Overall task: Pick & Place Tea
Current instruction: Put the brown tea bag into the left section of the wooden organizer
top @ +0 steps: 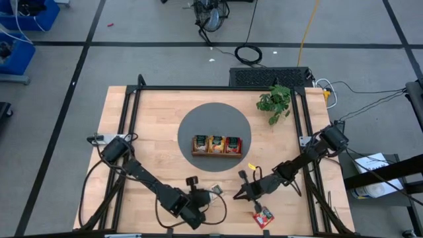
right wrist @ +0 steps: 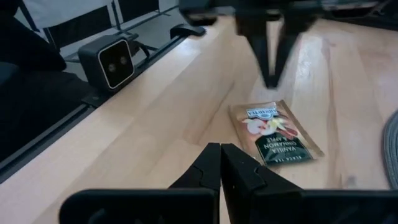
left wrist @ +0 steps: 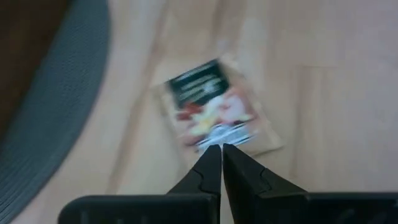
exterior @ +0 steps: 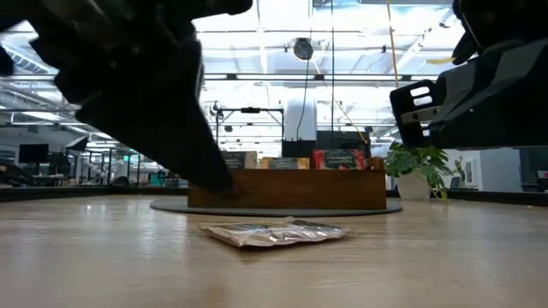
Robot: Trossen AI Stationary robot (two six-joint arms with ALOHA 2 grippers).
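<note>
Pale wooden boards make up the table, which stands on a grey floor crossed by dark lines, and a round grey mat lies at its middle. On the mat sits a brown wooden tray with three compartments, each holding upright tea packets: pale ones at one end, orange in the middle, red at the other end. A small green plant stands at the far right part of the table. One pale tea packet with a dark green label lies flat on the bare wood near the front edge, between the two arms and in front of the mat; from table height it shows as a crinkled flat packet before the tray. The left pincer hangs just above this packet with its fingers pressed nearly together, holding nothing. The right pincer points at the same packet from the other side, near it but apart, its fingers fully together and empty. A red tea packet lies on the table close to the front edge, below the right arm.
</note>
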